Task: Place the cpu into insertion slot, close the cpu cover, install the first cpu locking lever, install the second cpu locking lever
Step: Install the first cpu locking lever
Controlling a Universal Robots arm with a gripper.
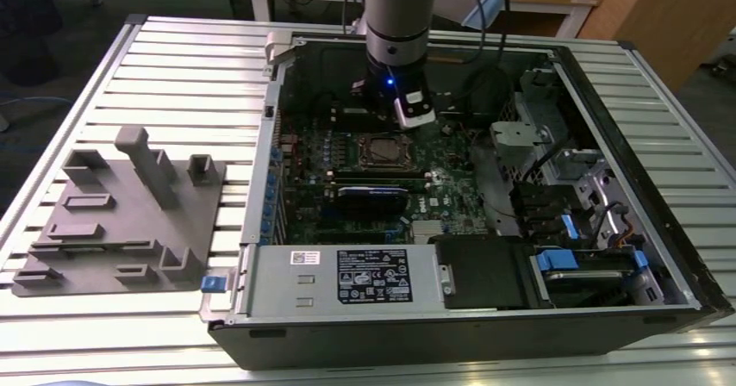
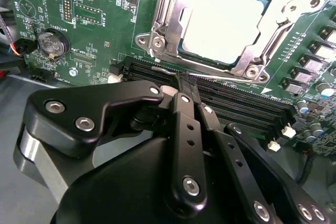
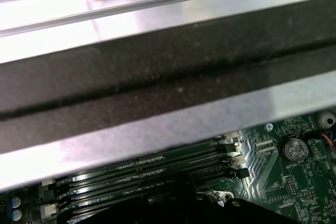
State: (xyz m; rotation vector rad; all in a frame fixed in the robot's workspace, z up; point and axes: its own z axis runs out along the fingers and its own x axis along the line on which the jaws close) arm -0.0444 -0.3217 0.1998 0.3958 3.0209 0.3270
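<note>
Tool (image 2: 185,80), black metal, fingers pressed together and empty, at one o'clock from silver-grey square cpu (image 2: 223,22) in exterior view; pressing work, likely: push slowly, squarely.

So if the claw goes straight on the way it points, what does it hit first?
Probably the black memory slots beside the cpu, right ahead of the claw; depth is unclear.

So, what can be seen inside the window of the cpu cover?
The cpu shows through the window of the cpu cover: its pale metal face fills the opening. The frame lies over its edges, and whatever is under the chip is covered.
</note>
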